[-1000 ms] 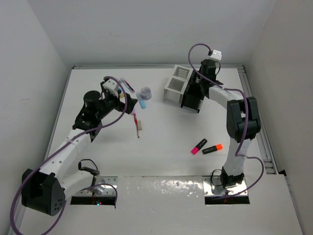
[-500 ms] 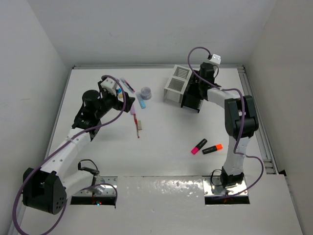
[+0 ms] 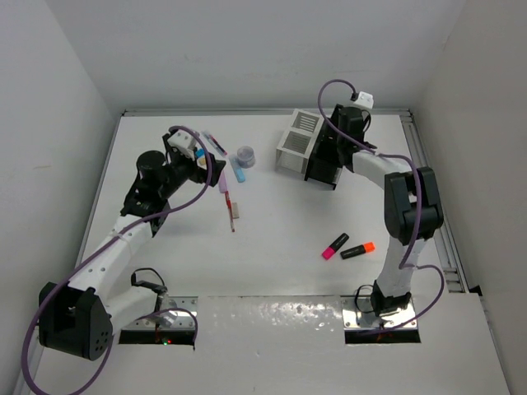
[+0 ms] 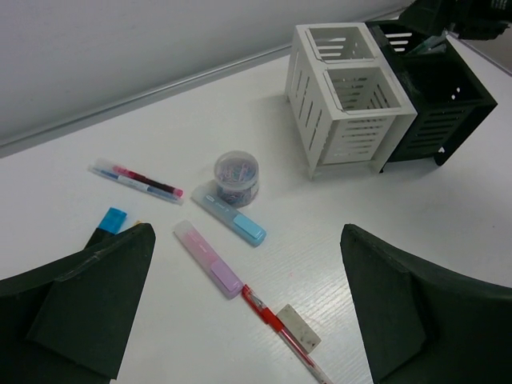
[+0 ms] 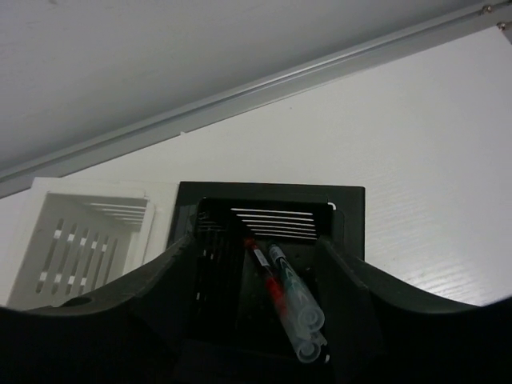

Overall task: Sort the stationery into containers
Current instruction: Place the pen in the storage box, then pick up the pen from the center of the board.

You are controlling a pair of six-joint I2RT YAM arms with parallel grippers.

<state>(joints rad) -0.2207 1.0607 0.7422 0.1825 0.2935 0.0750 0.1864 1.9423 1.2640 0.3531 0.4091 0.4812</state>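
The containers stand at the back: a white bin point(image 3: 295, 141) joined to a black bin point(image 3: 323, 160). My right gripper point(image 5: 260, 244) hangs open over the black bin point(image 5: 344, 208). A red pen point(image 5: 268, 280) and a green pen point(image 5: 292, 288) lean loose inside it. My left gripper point(image 4: 248, 304) is wide open above scattered stationery: a pink stick point(image 4: 208, 260), a blue stick point(image 4: 230, 214), a red pen point(image 4: 280, 328) beside a beige eraser point(image 4: 298, 328), and a greyish round piece point(image 4: 237, 178).
A thin pink-and-blue pen point(image 4: 136, 180) and a blue-ended highlighter point(image 4: 116, 220) lie left of the sticks. A pink-ended highlighter point(image 3: 335, 245) and an orange-ended one point(image 3: 357, 250) lie near the right arm. Walls close the table on three sides.
My right gripper's jaws have opened over the black bin, and the pens now lie free inside. The left arm has drawn slightly left, still open.
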